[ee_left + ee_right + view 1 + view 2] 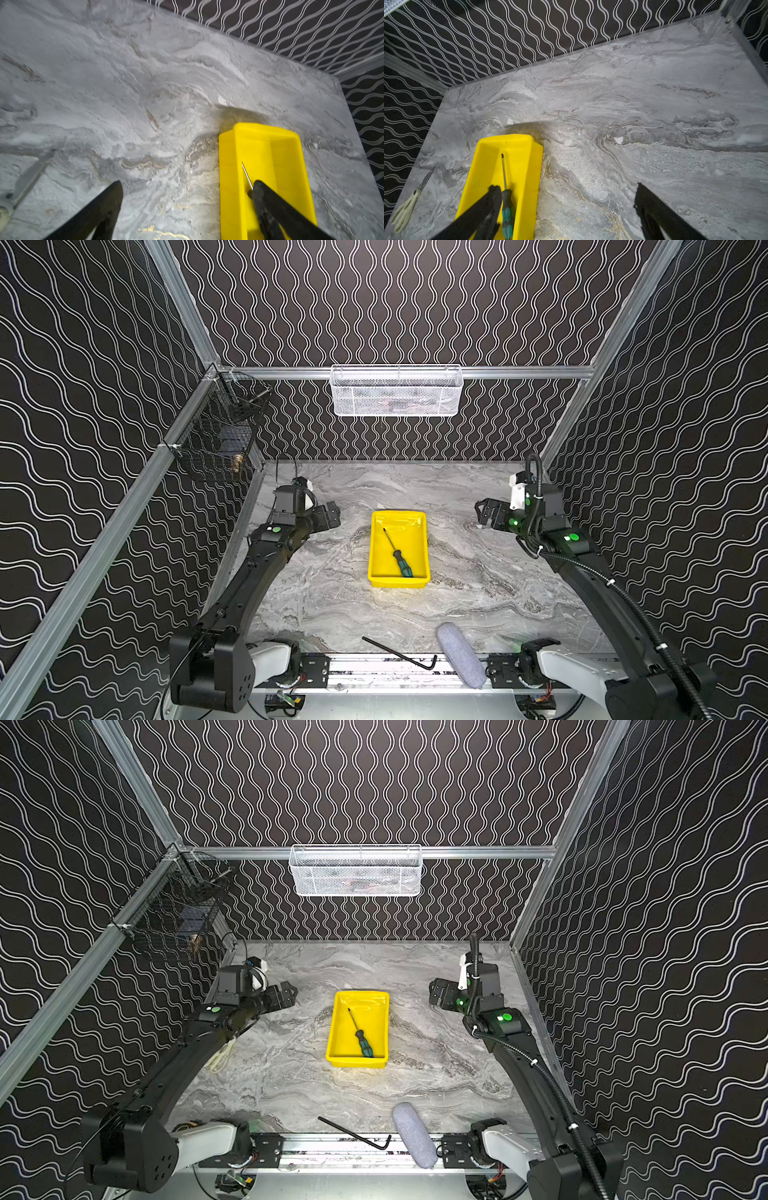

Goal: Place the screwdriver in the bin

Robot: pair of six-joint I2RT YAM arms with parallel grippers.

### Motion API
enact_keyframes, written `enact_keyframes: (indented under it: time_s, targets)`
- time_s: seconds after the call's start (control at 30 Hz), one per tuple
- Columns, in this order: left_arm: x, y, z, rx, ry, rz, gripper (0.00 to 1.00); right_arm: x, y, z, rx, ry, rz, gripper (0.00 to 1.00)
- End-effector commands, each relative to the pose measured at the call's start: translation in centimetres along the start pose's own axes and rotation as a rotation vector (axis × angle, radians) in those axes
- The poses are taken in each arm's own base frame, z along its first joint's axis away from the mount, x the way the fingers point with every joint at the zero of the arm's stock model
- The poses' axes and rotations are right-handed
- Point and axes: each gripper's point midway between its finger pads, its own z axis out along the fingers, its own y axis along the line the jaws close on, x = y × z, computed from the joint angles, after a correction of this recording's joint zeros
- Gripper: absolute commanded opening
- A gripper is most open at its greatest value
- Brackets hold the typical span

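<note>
Right pincer wide open, empty; arm folded at side, apart from bin.

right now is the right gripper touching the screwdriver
Apart. In both top views the right gripper hangs well to the right of the bin, bare tabletop between, while the screwdriver lies inside it.

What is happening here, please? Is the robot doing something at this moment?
Nothing is being handled right now. The screwdriver lies flat inside the yellow bin in the middle of the table, so the job looks done. The left gripper and the right gripper are both open and empty, each off to its own side of the bin. A black hex key and a grey padded roll lie near the front edge, untouched.
</note>
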Motion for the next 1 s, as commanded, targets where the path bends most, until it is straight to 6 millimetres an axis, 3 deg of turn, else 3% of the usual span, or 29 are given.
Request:
enact_keyframes:
  time_s: [0.0, 0.23, 0.43, 0.67, 0.97]
  targets:
    - [-2.5, -1.5, -0.3, 0.073, -0.116, 0.087, 0.99, -1.2, -1.3, -0.4, 0.065, -0.099, -0.018, 0.99]
    - [-3.9, 0.9, -1.1, -0.038, -0.286, 0.046, 0.99, -1.5, -2.9, 0.0, 0.138, -0.169, -0.025, 0.99]
    - [-3.6, 3.0, -2.0, -0.133, -0.461, 0.191, 0.99, -1.9, -3.4, 0.8, 0.158, -0.233, -0.113, 0.99]
    - [-3.2, 5.2, -0.4, -0.248, -0.555, 0.296, 0.99, -2.3, -4.4, 1.2, 0.196, -0.404, -0.225, 0.99]
    - [0.3, 7.0, 2.2, -0.296, -0.467, 0.372, 0.99, -1.1, -6.0, 2.3, 0.266, -0.476, -0.323, 0.99]
